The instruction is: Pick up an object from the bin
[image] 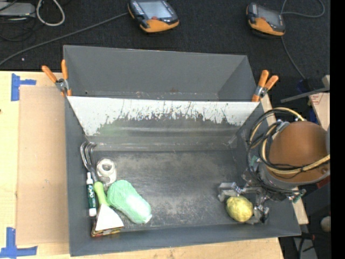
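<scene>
**Camera view, from above.** You are looking at the tool (248, 197) coming into the grey bin (178, 182) from the right and hanging low over the near right corner. A yellow-green lump (240, 209), rounded and knobbly like a small fruit, is lying on the bin floor in that same corner. It is sitting close against the tool, on the side nearer the front wall and a little to the left. You cannot tell whether the two are touching.

The lump is nearly round. Any long axis it has is slight and is running roughly across the view, so it is giving you little to align to. You cannot tell how far the tool is open, nor whether it has hold of anything, because the wrist is hiding its working end.

The arm is standing steeply over the corner. Its orange cover (296, 147) is bulging past the bin's right wall, and looped cables (260, 136) are hanging beside it.

Well apart, in the near left corner, a small heap is lying: a pale green bundle (128, 201), a white roll (106, 169) and a marker (90, 194) among it. The floor between that heap and the lump is bare.

As a judgement, any coming move is turning on the short gap between tool and lump, with two walls crowding in close.
</scene>
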`<state>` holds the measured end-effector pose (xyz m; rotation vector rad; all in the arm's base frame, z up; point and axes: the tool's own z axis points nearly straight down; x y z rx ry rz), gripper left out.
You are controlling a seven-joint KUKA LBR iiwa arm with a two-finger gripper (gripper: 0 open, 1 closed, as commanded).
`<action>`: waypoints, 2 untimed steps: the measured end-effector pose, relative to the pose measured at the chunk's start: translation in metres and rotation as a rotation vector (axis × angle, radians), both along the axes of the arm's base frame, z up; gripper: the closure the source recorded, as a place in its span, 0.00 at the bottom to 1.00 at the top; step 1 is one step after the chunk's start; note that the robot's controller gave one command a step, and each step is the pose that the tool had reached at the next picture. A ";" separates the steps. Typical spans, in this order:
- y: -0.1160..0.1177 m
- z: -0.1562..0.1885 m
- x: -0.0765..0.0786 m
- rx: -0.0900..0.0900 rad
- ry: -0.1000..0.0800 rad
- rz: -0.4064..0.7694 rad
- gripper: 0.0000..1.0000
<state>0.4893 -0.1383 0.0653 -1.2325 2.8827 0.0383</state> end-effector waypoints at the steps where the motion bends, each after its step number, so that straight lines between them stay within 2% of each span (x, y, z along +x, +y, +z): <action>1: 0.003 0.001 -0.001 0.008 0.000 0.150 0.00; 2: 0.002 0.004 0.000 0.014 -0.001 0.203 1.00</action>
